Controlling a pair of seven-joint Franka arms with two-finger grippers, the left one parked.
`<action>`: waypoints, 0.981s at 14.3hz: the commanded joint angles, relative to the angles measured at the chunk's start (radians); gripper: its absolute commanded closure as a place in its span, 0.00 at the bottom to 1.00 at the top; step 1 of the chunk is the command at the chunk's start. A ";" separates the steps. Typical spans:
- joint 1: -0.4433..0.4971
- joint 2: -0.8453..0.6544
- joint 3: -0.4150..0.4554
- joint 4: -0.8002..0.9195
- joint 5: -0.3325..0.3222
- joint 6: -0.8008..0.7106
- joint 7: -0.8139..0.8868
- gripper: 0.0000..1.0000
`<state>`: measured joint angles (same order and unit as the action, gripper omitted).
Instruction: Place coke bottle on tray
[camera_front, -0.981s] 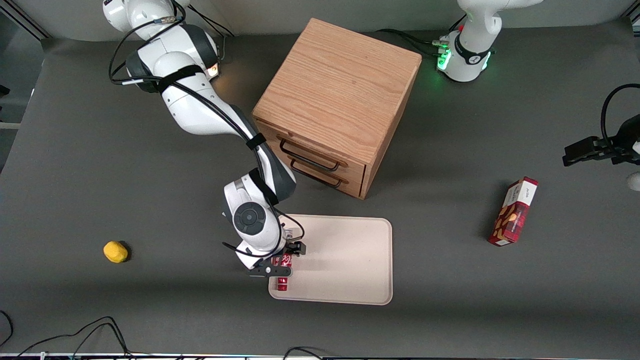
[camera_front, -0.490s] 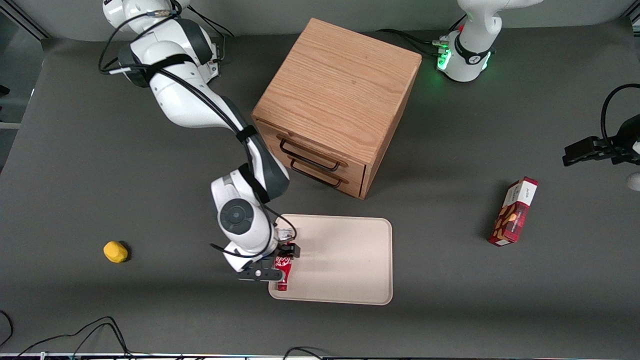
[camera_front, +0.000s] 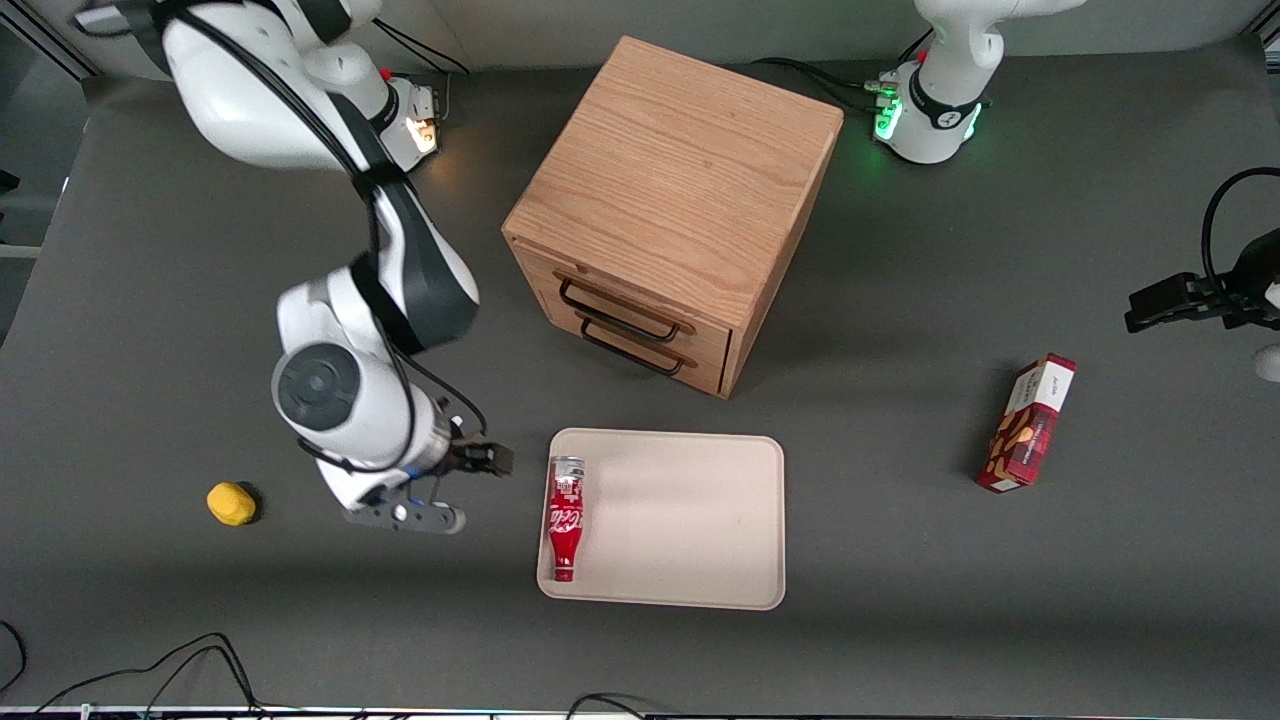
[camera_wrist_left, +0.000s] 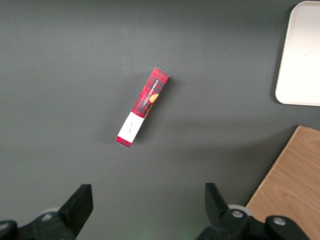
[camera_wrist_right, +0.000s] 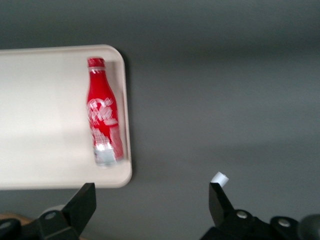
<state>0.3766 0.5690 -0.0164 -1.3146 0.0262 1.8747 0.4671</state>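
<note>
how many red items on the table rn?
2. The coke bottle lies on its side in the tray, along the edge nearest the open, empty hand. The red snack box lies toward the parked arm's end.

The coke bottle (camera_front: 565, 518) lies flat on the tray (camera_front: 690, 520), along the edge toward the working arm's end. The gripper (camera_front: 455, 495) hangs open beside the tray, apart from the bottle.

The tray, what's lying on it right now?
Only the coke bottle lies on the tray, on its side along the edge nearest the open gripper, which hangs above the table beside the tray.
</note>
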 joint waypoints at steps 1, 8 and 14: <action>-0.038 -0.265 0.015 -0.312 0.005 0.021 -0.053 0.00; -0.073 -0.590 0.015 -0.621 0.001 0.015 -0.059 0.00; -0.116 -0.701 0.013 -0.700 -0.005 -0.052 -0.091 0.00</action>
<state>0.3014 -0.0923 -0.0158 -1.9963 0.0255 1.8592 0.4116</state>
